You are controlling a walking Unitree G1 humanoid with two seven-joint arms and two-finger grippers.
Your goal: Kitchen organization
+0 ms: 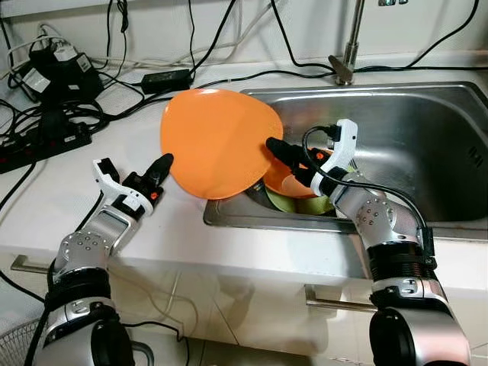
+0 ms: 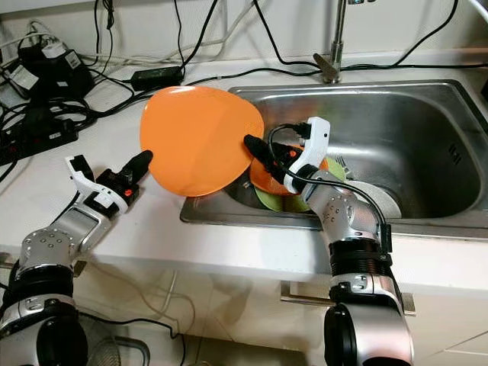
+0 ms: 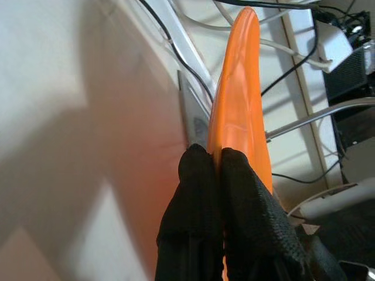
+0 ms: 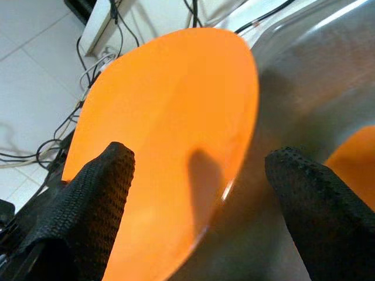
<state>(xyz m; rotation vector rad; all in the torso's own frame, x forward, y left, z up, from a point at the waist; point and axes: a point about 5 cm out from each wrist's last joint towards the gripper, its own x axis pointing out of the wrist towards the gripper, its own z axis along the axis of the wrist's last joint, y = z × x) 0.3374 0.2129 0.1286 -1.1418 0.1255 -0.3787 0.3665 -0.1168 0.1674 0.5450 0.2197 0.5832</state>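
Left wrist view: left end effector (image 3: 220, 161) pinching smooth orange plate (image 3: 240, 99) rim; right end effector (image 4: 196, 170) spread.

plate (image 1: 217, 141) over sink's (image 1: 427, 130) left rim, bowls (image 1: 305, 200) inside

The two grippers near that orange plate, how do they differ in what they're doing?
The left gripper is pinched shut on the rim of the orange plate, holding it tilted up above the counter; the right gripper is open, its fingers spread apart. The left gripper reaches in over the counter, the right gripper over the sink. Both have two long black fingers and meet at the same plate.
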